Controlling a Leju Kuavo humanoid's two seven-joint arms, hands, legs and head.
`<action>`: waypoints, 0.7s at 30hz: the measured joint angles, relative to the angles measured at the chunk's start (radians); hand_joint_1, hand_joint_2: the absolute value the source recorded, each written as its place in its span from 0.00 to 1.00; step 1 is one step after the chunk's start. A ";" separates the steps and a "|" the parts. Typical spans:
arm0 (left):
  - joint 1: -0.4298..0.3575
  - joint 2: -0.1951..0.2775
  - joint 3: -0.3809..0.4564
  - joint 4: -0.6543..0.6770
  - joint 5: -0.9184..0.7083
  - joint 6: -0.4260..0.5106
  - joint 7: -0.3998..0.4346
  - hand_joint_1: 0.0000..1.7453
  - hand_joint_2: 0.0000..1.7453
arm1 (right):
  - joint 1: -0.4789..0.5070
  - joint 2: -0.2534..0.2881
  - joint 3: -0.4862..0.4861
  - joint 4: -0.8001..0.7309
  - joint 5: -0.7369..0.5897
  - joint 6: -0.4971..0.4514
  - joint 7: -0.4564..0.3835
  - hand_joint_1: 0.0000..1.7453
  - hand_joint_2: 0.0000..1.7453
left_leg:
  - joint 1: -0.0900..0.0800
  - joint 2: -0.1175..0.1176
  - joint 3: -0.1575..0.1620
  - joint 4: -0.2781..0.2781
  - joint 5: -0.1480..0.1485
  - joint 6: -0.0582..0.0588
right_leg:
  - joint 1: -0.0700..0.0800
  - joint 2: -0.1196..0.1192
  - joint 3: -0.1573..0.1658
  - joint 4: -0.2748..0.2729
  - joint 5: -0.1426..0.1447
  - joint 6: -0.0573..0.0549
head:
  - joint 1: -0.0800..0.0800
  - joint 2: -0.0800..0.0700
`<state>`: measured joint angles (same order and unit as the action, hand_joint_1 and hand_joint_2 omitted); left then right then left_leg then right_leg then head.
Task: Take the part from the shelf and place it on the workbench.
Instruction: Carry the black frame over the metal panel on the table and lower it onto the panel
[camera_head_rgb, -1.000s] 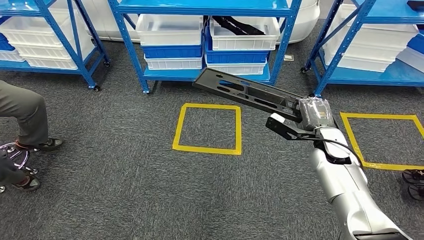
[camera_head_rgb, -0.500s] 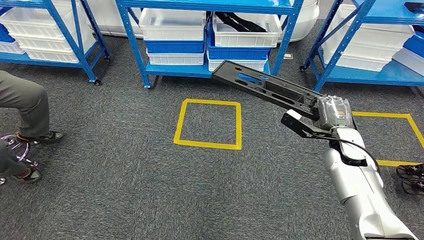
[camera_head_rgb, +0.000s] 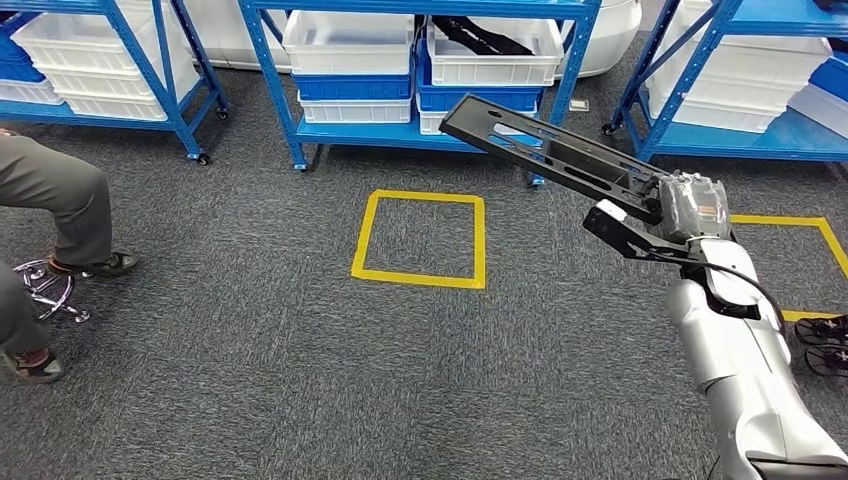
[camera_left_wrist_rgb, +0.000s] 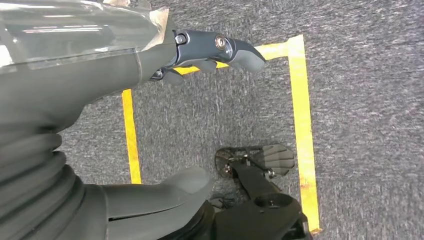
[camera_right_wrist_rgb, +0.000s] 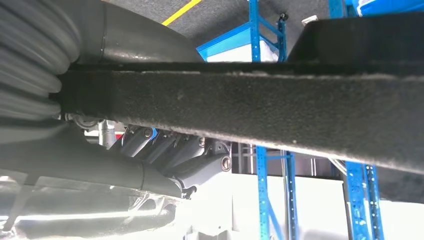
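One part (camera_head_rgb: 553, 155), a long black slotted plate, sits clamped in the right hand (camera_head_rgb: 668, 212), now higher and further right than before, over the carpet. Left hand (camera_left_wrist_rgb: 150, 65) hangs loose-fingered, holding nothing. Shelf (camera_head_rgb: 420, 135) bins (camera_head_rgb: 345, 45) are white and blue; one (camera_head_rgb: 490, 62) holds a black part.

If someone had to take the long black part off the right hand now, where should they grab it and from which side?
Probably the free far end of the black part, coming from the blue shelf side. The right hand grips only the near end, so the long flat bar sticks out unsupported toward the shelf, slotted and open to reach. Fingers across its narrow width should suit the flat shape.
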<state>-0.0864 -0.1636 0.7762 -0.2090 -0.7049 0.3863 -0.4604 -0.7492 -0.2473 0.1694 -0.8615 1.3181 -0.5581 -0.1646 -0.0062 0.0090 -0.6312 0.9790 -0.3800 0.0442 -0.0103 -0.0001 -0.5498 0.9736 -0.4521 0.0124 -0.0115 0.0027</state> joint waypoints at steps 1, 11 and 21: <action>0.000 0.000 0.002 0.000 0.002 0.000 -0.009 0.00 1.00 | 0.000 -0.002 -0.002 0.003 -0.005 -0.004 -0.002 1.00 1.00 | 0.002 0.000 -0.003 -0.002 0.002 0.005 | -0.001 0.000 -0.002 -0.001 0.004 -0.003 | -0.001 0.000; -0.016 -0.011 0.015 0.000 0.011 0.040 -0.097 0.00 1.00 | 0.034 -0.039 -0.052 -0.009 -0.091 -0.053 -0.060 1.00 1.00 | 0.011 0.000 -0.011 -0.010 0.027 -0.012 | 0.006 0.000 -0.014 -0.003 0.020 -0.015 | -0.003 0.000; -0.030 -0.019 0.020 0.000 -0.006 0.068 -0.113 0.00 1.00 | 0.112 -0.086 -0.097 -0.058 -0.094 -0.068 -0.057 1.00 1.00 | 0.035 0.027 0.012 -0.071 0.060 -0.003 | -0.026 -0.001 -0.135 0.251 -0.092 0.026 | 0.004 0.000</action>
<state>-0.1166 -0.1830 0.7965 -0.2090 -0.7104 0.4546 -0.5735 -0.6376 -0.3337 0.0723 -0.9199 1.2238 -0.6256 -0.2217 0.0287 0.0357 -0.6194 0.9075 -0.3199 0.0410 -0.0361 -0.0006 -0.6851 1.2242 -0.5439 0.0379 -0.0078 0.0027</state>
